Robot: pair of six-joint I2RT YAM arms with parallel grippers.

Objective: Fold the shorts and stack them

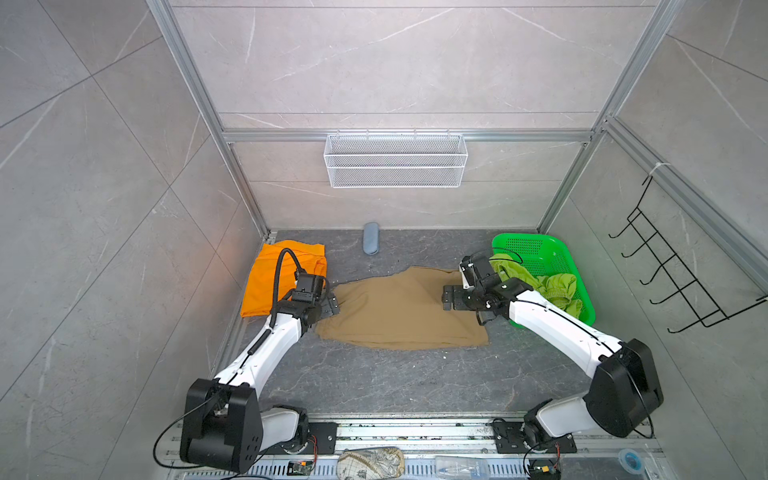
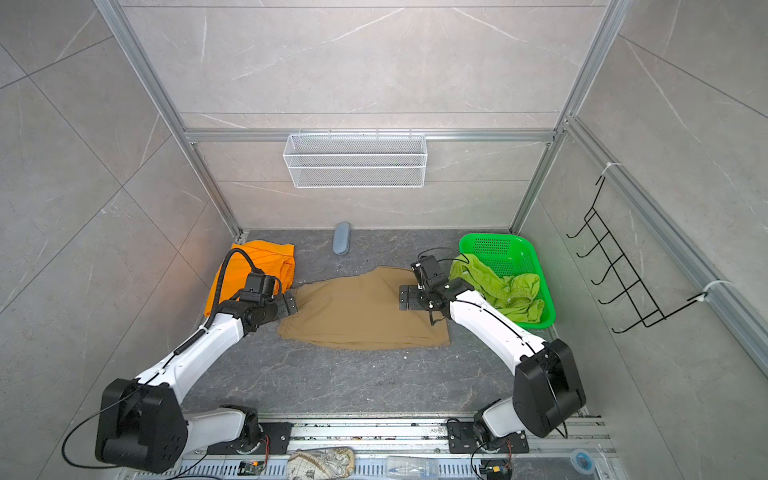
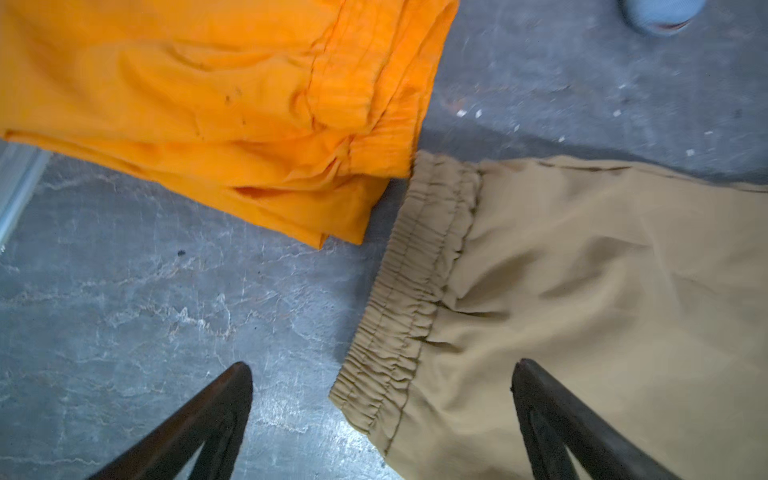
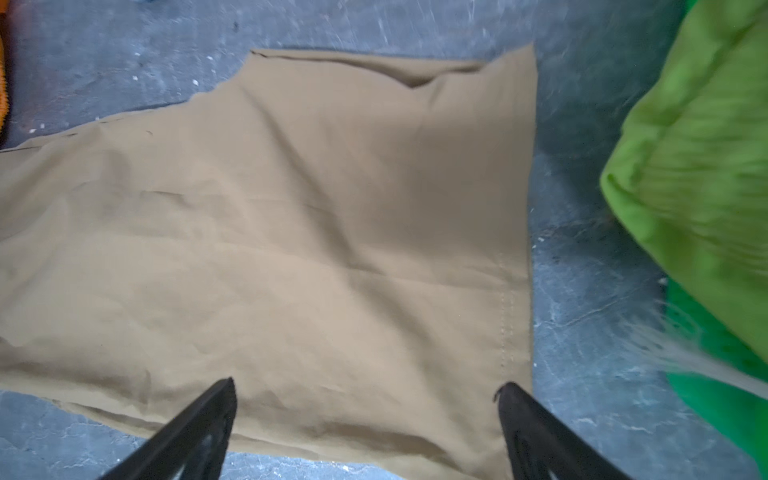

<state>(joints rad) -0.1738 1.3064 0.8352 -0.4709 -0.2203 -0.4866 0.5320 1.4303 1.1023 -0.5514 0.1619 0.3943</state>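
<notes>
Khaki shorts (image 1: 399, 311) (image 2: 357, 316) lie flat in the middle of the grey table, folded lengthwise with the elastic waistband (image 3: 407, 282) at the left and the leg hem (image 4: 515, 232) at the right. My left gripper (image 1: 332, 305) (image 3: 382, 365) hangs open over the waistband's near corner, holding nothing. At the hem end, my right gripper (image 1: 446, 297) (image 4: 368, 383) is open above the cloth near its front edge. Orange shorts (image 1: 266, 270) (image 3: 208, 104) lie folded at the back left. Lime green shorts (image 1: 552, 286) (image 4: 706, 166) sit crumpled in the green basket (image 1: 536, 245).
A grey case (image 1: 371, 244) lies by the back wall. A white wire basket (image 1: 395, 160) hangs on the back wall and a black hook rack (image 1: 673, 270) on the right wall. A patterned pouch (image 1: 370, 461) rests on the front rail.
</notes>
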